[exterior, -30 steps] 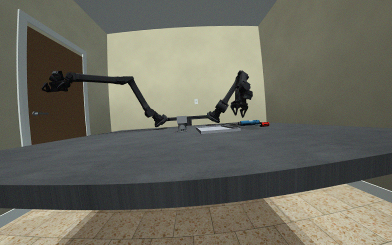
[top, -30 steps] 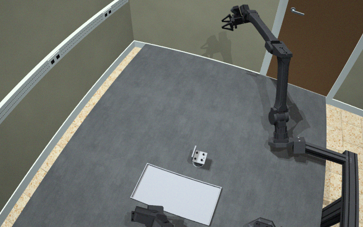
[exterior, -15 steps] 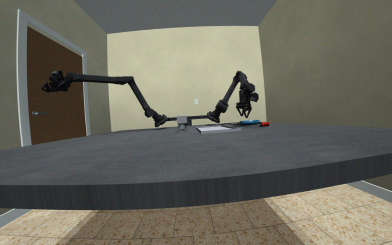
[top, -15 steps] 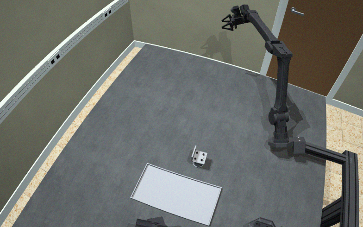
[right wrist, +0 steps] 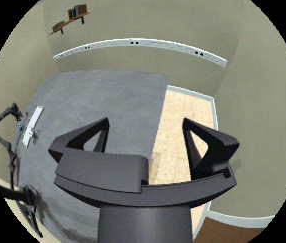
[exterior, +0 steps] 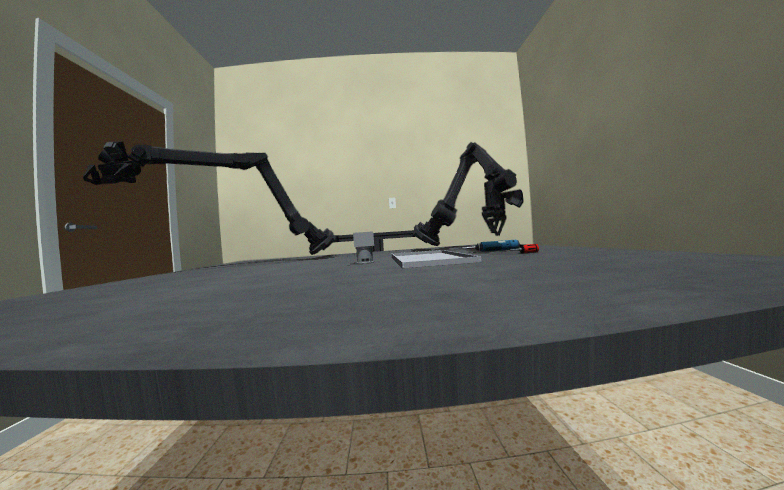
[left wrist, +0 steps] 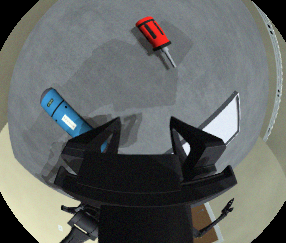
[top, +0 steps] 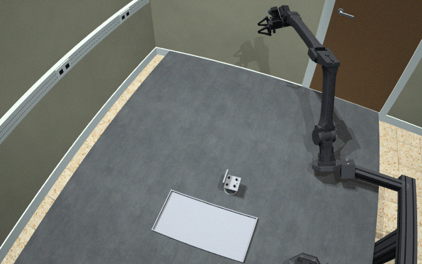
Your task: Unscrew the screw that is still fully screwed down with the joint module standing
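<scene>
The joint module (exterior: 364,254) stands upright on the table, with the pale bracket (top: 232,182) (exterior: 363,239) on top. Several dark round spots show on the bracket's top face; which one is a fully seated screw I cannot tell. The blue electric screwdriver (exterior: 498,245) (left wrist: 63,116) lies on the table beyond the tray; in the left wrist view my left finger hides its front part. My left gripper (left wrist: 146,119) (exterior: 495,230) is open and empty, above the table near the tools. My right gripper (right wrist: 145,121) (top: 258,28) (exterior: 88,177) is open and empty, raised far from the module.
A red tool (left wrist: 152,33) (exterior: 529,248) with a short metal shank lies near the blue screwdriver. A shallow white tray (top: 204,226) (exterior: 434,259) (left wrist: 224,121) lies between the module and the tools. The arms' dark mounting frame (top: 407,209) stands at the table's edge.
</scene>
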`<state>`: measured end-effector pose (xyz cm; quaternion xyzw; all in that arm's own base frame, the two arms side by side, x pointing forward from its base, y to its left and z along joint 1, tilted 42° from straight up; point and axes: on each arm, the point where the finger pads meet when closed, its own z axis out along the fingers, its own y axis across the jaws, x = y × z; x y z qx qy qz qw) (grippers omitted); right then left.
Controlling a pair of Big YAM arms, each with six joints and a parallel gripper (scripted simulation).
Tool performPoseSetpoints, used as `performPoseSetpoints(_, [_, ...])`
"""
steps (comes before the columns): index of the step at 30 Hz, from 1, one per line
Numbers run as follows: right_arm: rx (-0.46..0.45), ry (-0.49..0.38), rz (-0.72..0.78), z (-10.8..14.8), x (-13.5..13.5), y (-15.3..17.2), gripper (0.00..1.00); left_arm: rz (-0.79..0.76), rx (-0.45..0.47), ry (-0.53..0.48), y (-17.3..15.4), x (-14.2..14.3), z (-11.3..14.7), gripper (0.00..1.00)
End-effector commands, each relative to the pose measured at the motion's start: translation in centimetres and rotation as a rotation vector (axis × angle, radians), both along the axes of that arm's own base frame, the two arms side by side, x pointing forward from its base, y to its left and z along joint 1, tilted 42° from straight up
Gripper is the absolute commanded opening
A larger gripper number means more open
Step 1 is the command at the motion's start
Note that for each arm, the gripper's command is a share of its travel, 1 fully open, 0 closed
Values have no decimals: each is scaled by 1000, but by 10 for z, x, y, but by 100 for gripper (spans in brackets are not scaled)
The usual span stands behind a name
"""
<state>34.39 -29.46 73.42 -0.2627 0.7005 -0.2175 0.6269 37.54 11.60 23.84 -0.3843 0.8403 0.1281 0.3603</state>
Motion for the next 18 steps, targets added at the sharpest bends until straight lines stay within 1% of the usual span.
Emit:
performPoseSetpoints(1, [-40, -23, 1, 19, -6, 11, 100, 79, -33, -21, 9, -15, 1, 65])
performPoseSetpoints(11, [-40, -23, 1, 19, -6, 11, 100, 308, -123, -92, 36, -61, 3, 65])
performPoseSetpoints(12, [-40, -23, 1, 19, -6, 11, 100, 308, -123, -92, 36, -61, 3, 65])
performPoseSetpoints(13, [-40, -23, 1, 19, -6, 11, 100, 310, -125, -61, 37, -58, -7, 65])
performPoseSetpoints(16, [-40, -23, 1, 19, -6, 11, 100, 310, -125, -61, 37, -58, -7, 65])
performPoseSetpoints(18, [-40, -23, 1, 19, -6, 11, 100, 357, -134, -108, 40, -71, 3, 65])
